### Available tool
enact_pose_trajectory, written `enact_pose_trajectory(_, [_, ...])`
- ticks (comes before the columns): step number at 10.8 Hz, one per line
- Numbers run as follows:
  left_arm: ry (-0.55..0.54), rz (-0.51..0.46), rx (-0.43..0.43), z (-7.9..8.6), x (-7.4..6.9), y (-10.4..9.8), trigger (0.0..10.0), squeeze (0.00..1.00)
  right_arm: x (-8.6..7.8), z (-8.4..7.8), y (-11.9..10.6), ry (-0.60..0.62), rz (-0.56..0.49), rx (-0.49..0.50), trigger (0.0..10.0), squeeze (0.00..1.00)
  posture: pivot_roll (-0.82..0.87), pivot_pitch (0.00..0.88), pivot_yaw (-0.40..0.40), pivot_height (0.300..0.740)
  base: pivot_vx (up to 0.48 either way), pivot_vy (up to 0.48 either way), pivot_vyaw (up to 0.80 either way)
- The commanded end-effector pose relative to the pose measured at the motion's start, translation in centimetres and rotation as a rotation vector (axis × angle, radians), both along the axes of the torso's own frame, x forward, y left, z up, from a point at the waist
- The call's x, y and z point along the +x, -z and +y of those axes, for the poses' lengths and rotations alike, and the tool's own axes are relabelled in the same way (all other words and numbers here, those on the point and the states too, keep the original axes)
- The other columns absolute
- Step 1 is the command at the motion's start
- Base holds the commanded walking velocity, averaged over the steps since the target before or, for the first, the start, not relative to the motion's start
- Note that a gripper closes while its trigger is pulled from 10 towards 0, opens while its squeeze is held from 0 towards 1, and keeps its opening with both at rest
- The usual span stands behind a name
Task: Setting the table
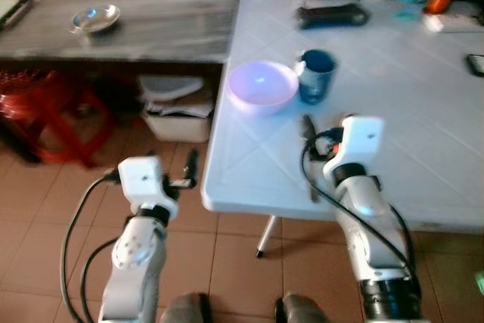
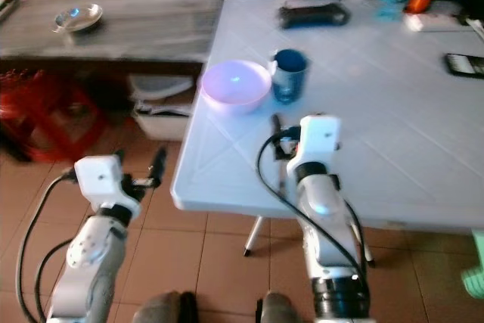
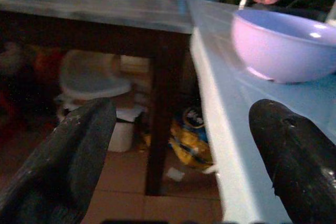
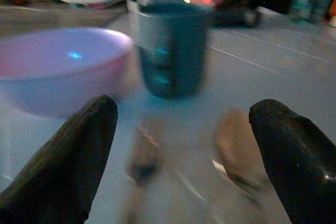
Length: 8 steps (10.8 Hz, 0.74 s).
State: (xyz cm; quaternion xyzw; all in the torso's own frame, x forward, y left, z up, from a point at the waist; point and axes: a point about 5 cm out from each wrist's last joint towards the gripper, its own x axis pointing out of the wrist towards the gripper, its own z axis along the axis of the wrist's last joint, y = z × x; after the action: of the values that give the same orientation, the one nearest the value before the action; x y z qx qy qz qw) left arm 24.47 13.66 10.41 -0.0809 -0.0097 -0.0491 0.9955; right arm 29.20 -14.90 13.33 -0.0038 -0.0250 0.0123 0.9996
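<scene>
Nearest, the left gripper (image 1: pixel 190 170) hangs open beside the white table (image 1: pixel 393 111) edge, while the right gripper (image 4: pixel 181 145) spreads open, empty, over its near part. Beyond sits a lilac bowl (image 1: pixel 262 86), touching a dark-blue mug (image 1: pixel 317 75).

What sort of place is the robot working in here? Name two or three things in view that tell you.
Most likely a lived-in home dining or kitchen area. A white plastic table holds a lilac bowl and a blue mug, a cluttered wooden side table stands beside it, and the floor is terracotta tile.
</scene>
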Motion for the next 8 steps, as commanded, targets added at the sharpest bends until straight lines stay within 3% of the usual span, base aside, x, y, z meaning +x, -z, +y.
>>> enact_pose_trajectory(1, [0.006,-0.002,0.001,-0.1,-0.1,-0.1,10.0,0.00,0.0,-0.4,0.3,0.012,0.020,0.007,10.0,0.00,-0.01,0.131,0.044,0.740,0.000,0.000,0.00])
enact_pose_trajectory(5, [0.001,0.009,0.006,0.0,-0.2,0.0,10.0,0.00,0.6,0.0,0.1,-0.018,0.035,0.002,10.0,0.00,-0.01,0.137,0.040,0.740,0.000,0.000,0.00])
enact_pose_trajectory(8, [0.000,0.017,0.010,0.1,-0.3,0.1,10.0,0.00,0.7,0.9,0.9,-0.075,0.110,0.024,10.0,0.00,0.00,0.143,0.041,0.740,0.000,0.000,0.00])
